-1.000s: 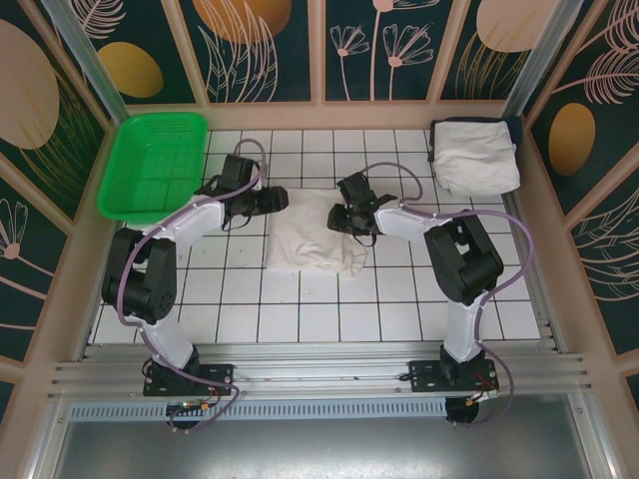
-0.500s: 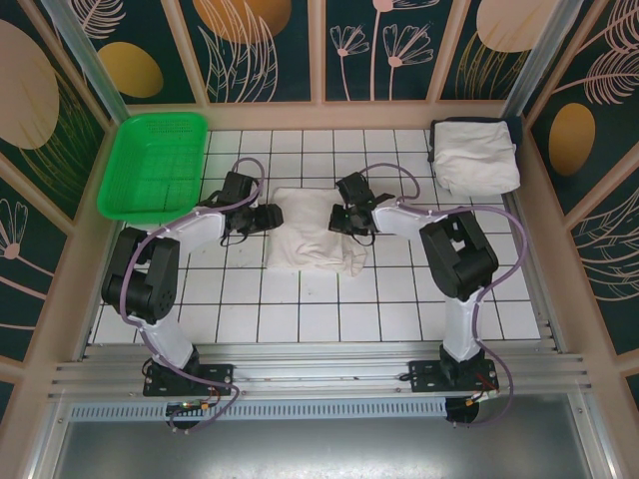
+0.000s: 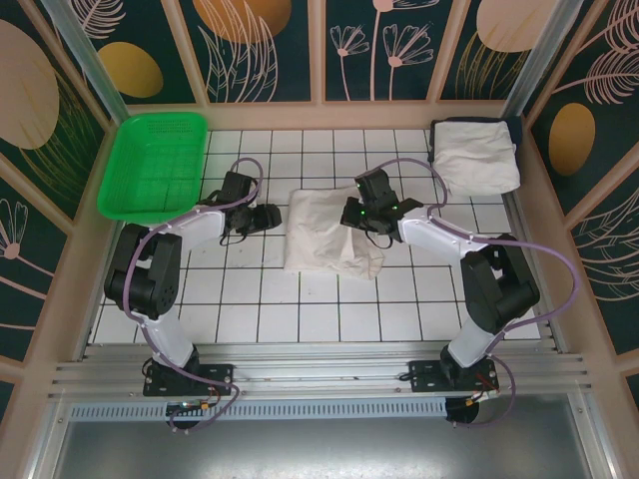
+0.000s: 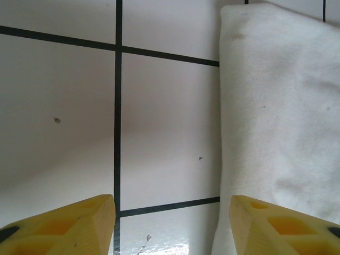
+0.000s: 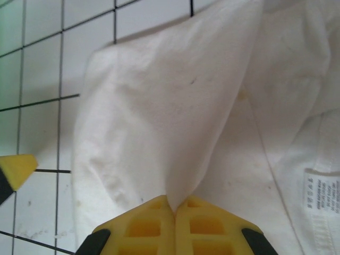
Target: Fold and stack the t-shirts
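T-shirt [image 3: 327, 238] folded on the table [image 3: 409, 304], right claw [image 5: 175, 208] pinched on its raised fold, left claw [image 4: 171, 206] spread wide just beside its left edge

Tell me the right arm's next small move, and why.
Probably move the pinched cloth a little and then let it go in the middle of the table. The right gripper is shut on a raised fold of the middle t-shirt, while the left gripper is open at its left edge, gripping nothing, so only the right one can move it.
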Robot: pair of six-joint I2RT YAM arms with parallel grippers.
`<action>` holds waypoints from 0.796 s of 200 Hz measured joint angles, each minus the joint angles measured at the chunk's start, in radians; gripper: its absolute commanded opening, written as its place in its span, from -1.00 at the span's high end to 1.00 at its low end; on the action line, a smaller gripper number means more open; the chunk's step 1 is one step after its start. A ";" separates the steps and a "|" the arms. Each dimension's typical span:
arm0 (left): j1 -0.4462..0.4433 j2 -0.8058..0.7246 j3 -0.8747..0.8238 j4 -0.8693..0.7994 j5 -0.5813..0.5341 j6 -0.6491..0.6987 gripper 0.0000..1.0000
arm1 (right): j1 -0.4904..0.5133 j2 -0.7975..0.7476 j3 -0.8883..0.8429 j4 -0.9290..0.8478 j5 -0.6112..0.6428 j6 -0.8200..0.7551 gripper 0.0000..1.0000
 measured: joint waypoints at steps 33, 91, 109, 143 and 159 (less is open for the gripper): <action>0.000 0.000 -0.037 0.093 0.073 -0.036 -0.01 | -0.002 -0.007 -0.004 0.000 -0.024 0.000 1.00; -0.001 0.004 -0.057 0.123 0.116 -0.047 -0.11 | -0.019 -0.157 -0.047 0.005 -0.049 0.008 1.00; -0.004 0.019 -0.056 0.127 0.118 -0.047 -0.14 | -0.062 -0.164 -0.114 0.037 -0.067 0.015 1.00; -0.025 0.051 -0.055 0.127 0.116 -0.046 -0.16 | -0.135 -0.063 -0.215 0.054 -0.084 0.011 1.00; -0.046 0.063 -0.050 0.126 0.116 -0.044 -0.17 | -0.159 -0.027 -0.228 0.061 -0.113 -0.010 1.00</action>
